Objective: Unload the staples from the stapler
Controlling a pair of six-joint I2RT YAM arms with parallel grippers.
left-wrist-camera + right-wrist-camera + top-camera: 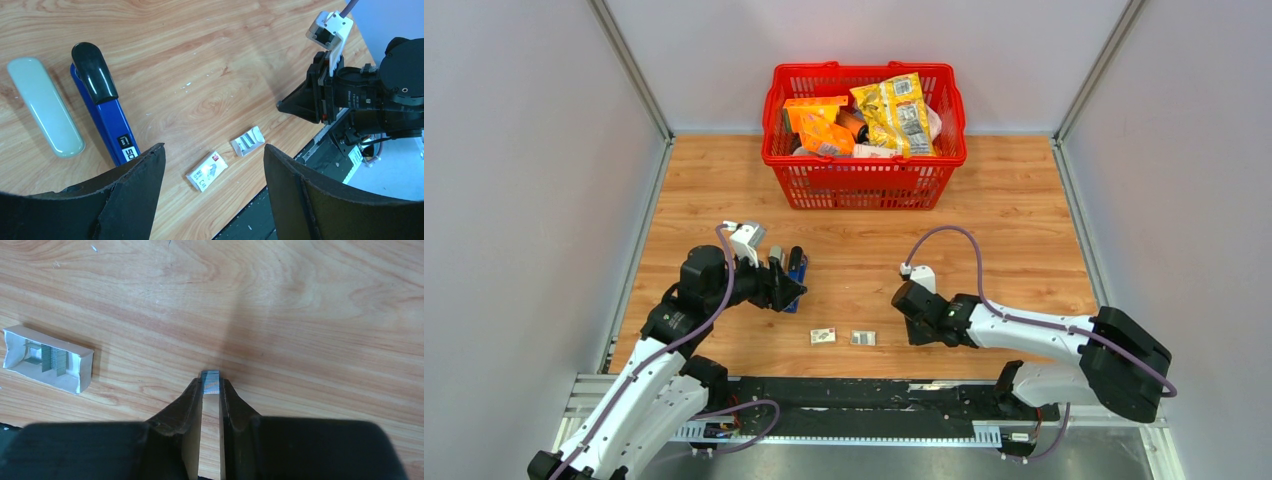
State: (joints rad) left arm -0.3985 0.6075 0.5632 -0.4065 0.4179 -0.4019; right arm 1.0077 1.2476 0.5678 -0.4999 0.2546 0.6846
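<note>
The stapler [797,270] lies on the wood table, blue body with a black top end; in the left wrist view [107,120] it sits just left of my fingers. My left gripper [790,290] is open and empty beside it, jaws wide apart [214,147]. My right gripper [898,300] is shut on a short grey strip of staples [211,380] pinched at its fingertips, just above the table. More staples lie in a small open white tray [47,359], left of the right gripper.
A small white box [206,171] lies next to the tray [247,141] near the table's front edge. A pale elongated piece [45,112] lies beside the stapler. A red basket [864,180] of packets stands at the back.
</note>
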